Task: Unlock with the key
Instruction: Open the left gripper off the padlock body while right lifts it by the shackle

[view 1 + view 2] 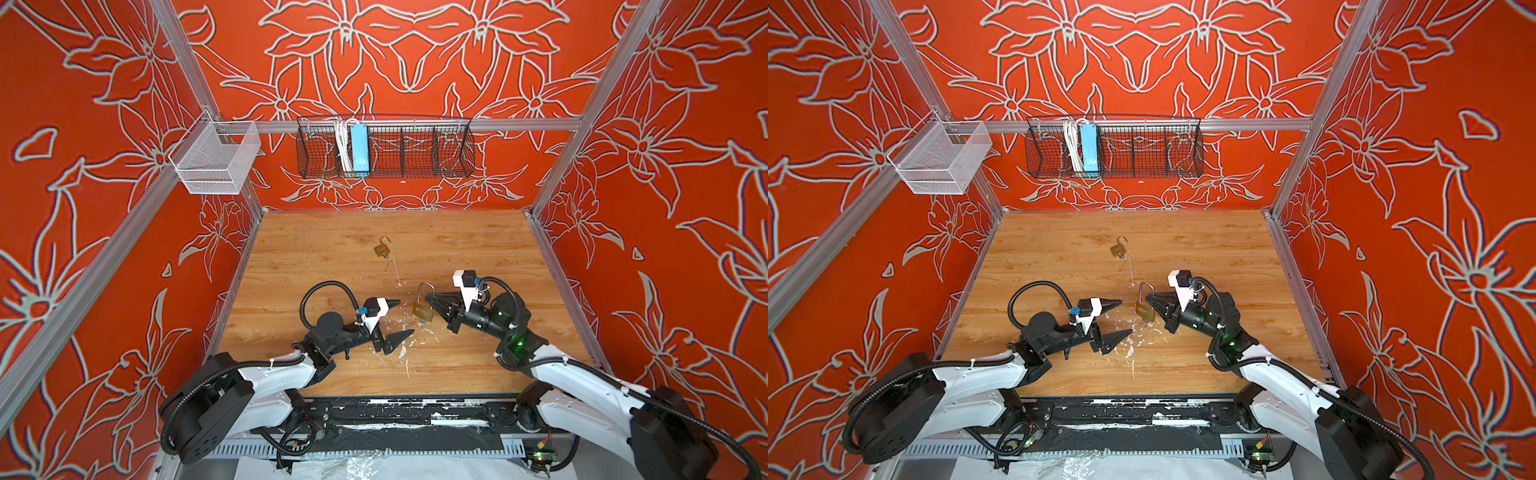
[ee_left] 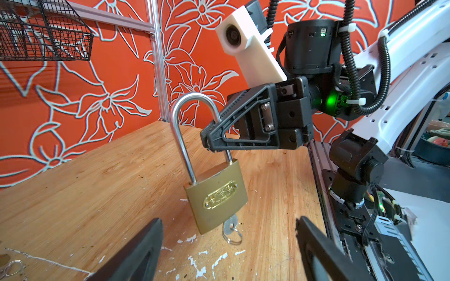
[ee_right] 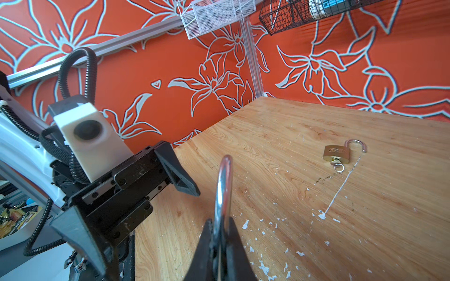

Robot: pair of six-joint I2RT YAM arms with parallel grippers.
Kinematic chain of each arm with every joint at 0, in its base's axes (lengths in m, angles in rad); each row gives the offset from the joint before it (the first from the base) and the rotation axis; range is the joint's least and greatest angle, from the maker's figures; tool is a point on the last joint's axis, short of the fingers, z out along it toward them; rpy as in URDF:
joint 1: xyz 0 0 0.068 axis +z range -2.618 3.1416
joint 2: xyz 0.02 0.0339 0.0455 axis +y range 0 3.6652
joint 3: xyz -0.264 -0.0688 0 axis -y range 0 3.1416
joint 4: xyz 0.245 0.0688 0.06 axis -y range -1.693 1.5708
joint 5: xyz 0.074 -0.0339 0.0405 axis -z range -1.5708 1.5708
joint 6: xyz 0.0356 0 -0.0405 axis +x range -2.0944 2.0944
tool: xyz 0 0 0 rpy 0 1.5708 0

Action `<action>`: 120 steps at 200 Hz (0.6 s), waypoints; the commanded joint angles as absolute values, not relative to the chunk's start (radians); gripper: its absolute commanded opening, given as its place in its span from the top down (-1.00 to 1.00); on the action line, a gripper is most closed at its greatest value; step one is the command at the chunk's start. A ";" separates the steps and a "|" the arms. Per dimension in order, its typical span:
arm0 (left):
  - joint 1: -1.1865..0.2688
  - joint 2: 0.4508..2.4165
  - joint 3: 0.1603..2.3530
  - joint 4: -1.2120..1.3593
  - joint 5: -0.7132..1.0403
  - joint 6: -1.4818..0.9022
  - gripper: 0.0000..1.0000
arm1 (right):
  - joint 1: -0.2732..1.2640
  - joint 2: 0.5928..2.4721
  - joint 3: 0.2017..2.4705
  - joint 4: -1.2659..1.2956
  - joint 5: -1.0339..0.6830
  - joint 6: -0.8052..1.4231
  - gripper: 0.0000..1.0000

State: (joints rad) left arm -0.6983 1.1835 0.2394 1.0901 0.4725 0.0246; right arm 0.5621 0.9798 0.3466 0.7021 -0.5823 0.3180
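A brass padlock (image 1: 423, 312) (image 1: 1145, 312) (image 2: 216, 197) hangs upright low over the wooden table, near the front middle. Both legs of its steel shackle (image 2: 180, 136) (image 3: 225, 185) sit in the body. My right gripper (image 1: 428, 300) (image 1: 1148, 299) (image 2: 207, 138) (image 3: 220, 223) is shut on one leg of that shackle. A silver key (image 2: 230, 225) with a small ring sticks out of the padlock's underside. My left gripper (image 1: 406, 316) (image 1: 1127, 316) (image 2: 229, 222) stands open just left of the padlock, holding nothing, its fingers (image 3: 180, 177) apart on either side of the key's line.
A smaller brass padlock (image 1: 381, 248) (image 1: 1118, 248) (image 3: 337, 153) lies further back on the table (image 1: 332, 257), shackle swung open, key and ring in it. White paint flecks mark the wood. A black wire basket (image 1: 415, 153) and a white mesh bin (image 1: 216, 162) hang on the rails.
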 commanded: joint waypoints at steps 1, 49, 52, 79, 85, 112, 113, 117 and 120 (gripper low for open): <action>-0.690 1.184 0.265 1.089 0.494 0.038 -0.67 | 0.562 0.957 0.342 0.827 -0.622 0.324 1.00; -0.687 1.213 0.272 1.106 0.487 0.023 -0.64 | 0.566 0.991 0.365 0.856 -0.717 0.333 1.00; -0.686 1.212 0.273 1.102 0.488 0.023 -0.64 | 0.568 0.993 0.366 0.857 -0.719 0.333 1.00; -0.686 1.216 0.281 1.086 0.492 0.014 -0.61 | 0.572 0.997 0.371 0.862 -0.741 0.337 1.00; -0.686 1.219 0.284 1.087 0.496 0.009 -0.59 | 0.575 0.999 0.372 0.864 -0.747 0.336 1.00; -0.686 1.241 0.311 1.056 0.570 0.000 -0.53 | 0.581 0.997 0.374 0.864 -0.753 0.336 1.00; -0.686 1.241 0.313 1.054 0.574 0.000 -0.53 | 0.581 0.997 0.374 0.865 -0.753 0.336 1.00; -0.686 1.246 0.317 1.051 0.586 -0.002 -0.52 | 0.582 0.997 0.374 0.865 -0.753 0.336 1.00; -0.686 1.250 0.321 1.047 0.594 -0.004 -0.51 | 0.583 0.997 0.374 0.864 -0.753 0.336 1.00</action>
